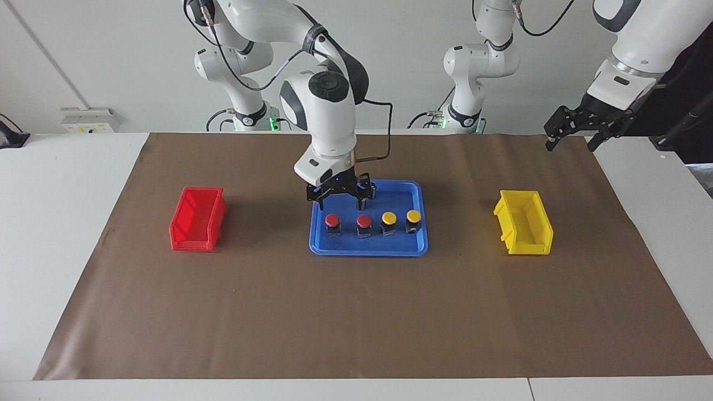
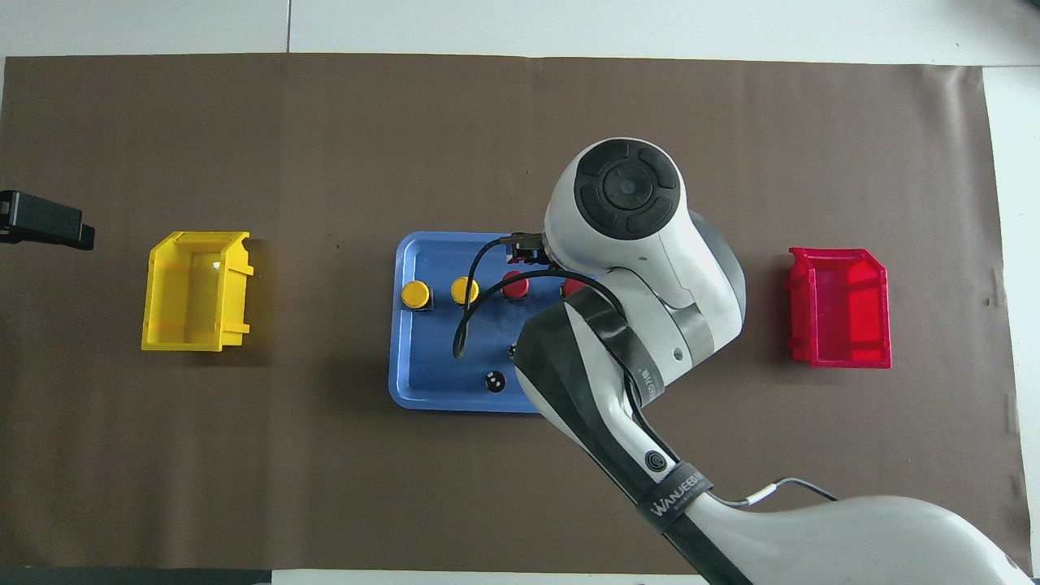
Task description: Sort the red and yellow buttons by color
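Two red buttons (image 1: 332, 220) (image 1: 364, 221) and two yellow buttons (image 1: 389, 218) (image 1: 413, 215) stand in a row in the blue tray (image 1: 402, 192). My right gripper (image 1: 340, 205) is open and hangs low over the tray, roughly above the two red buttons, holding nothing. In the overhead view the right arm hides its gripper and partly covers one red button (image 2: 571, 286); the other red button (image 2: 515, 283) and both yellow buttons (image 2: 415, 292) (image 2: 465, 289) show. My left gripper (image 1: 571, 146) is open and waits raised above the mat's edge at the left arm's end.
A red bin (image 1: 198, 219) stands toward the right arm's end and a yellow bin (image 1: 523, 223) toward the left arm's end, both empty. Two small dark cylinders (image 2: 495, 380) (image 2: 512, 351) stand in the tray nearer to the robots than the buttons. Brown mat (image 1: 356, 312) covers the table.
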